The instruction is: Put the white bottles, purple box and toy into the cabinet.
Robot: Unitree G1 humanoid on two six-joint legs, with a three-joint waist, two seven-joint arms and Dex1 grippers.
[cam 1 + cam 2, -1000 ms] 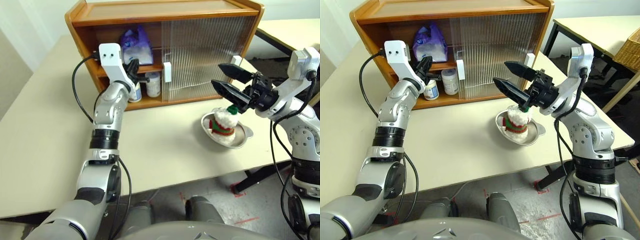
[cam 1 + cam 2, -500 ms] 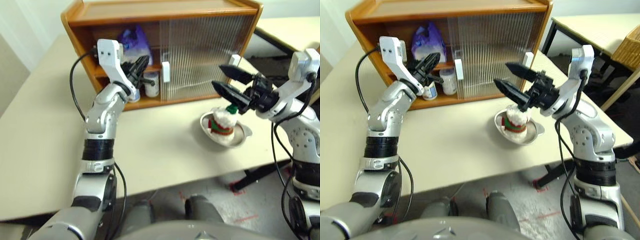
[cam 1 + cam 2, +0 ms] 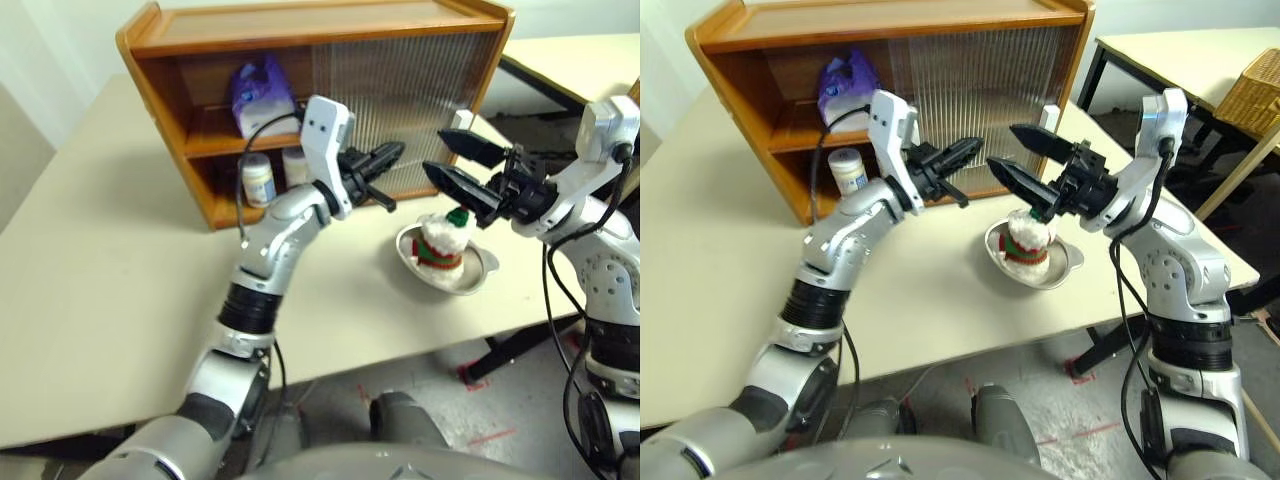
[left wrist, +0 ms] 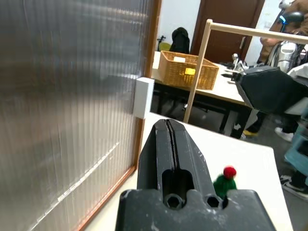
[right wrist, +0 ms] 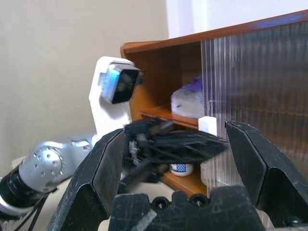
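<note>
The cabinet [image 3: 180, 90], already holding the box [image 3: 262, 92] and bottles [image 3: 258, 180], is being fronted by the pinched-shut, empty left gripper [image 3: 392, 153], while the toy [image 3: 441, 240], dish-bound, is being overhung by the wide-spread right gripper [image 3: 450, 163], presumably for pickup.

Two white bottles [image 3: 258, 180], one purple box [image 3: 262, 95], one toy [image 3: 443, 240], one cabinet [image 3: 330, 20], one dish [image 3: 480, 272].

Likely lab or office: plain beige tables [image 3: 120, 250], wicker basket [image 4: 187, 70] on neighbouring table, bare concrete floor [image 3: 1080, 410].
</note>
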